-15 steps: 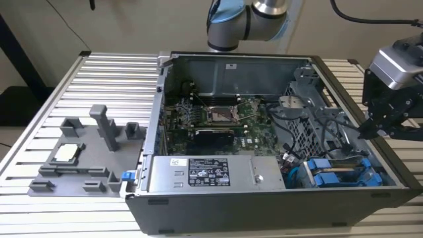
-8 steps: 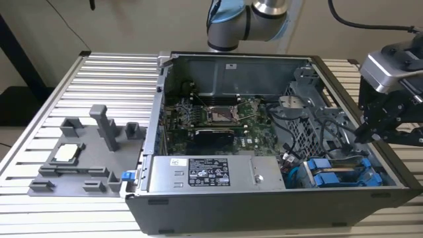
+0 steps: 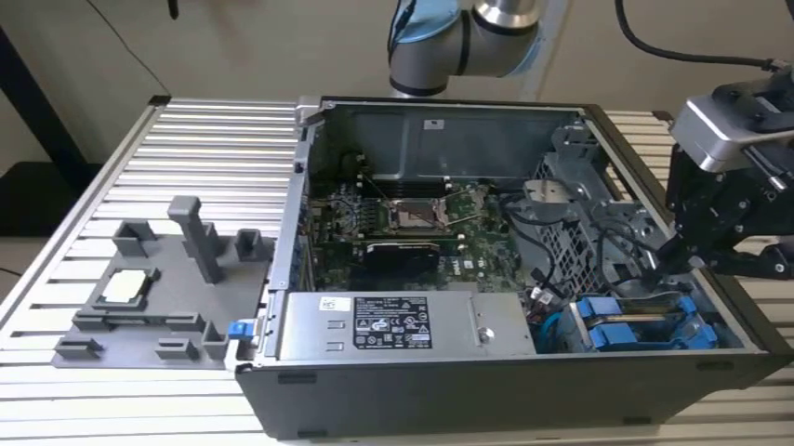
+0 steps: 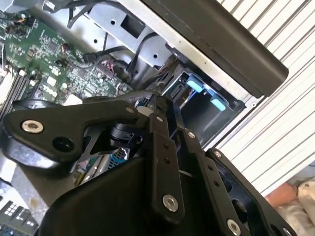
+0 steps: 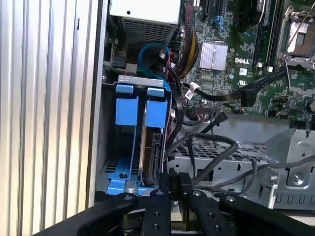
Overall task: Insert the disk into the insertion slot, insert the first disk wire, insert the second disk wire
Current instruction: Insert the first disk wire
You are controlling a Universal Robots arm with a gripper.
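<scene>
Disk: the disk is sitting on edge in its blue carrier inside the insertion slot, at about 4 o'clock of the computer case in the exterior view.
End effector: my end effector is hovering just beside the disk's near end, with its fingers drawn together. I cannot tell whether anything thin is pinched between them.
Risk, cables: the black cables are looping close beside my end effector, and I am judging that they could snag on it.
Risk, seating: I am judging that a skewed push could jam the carrier against the bay.
Arm pose: I am leaning over the case wall at 3 o'clock in the exterior view, wrist tilting down toward 8 o'clock.
</scene>
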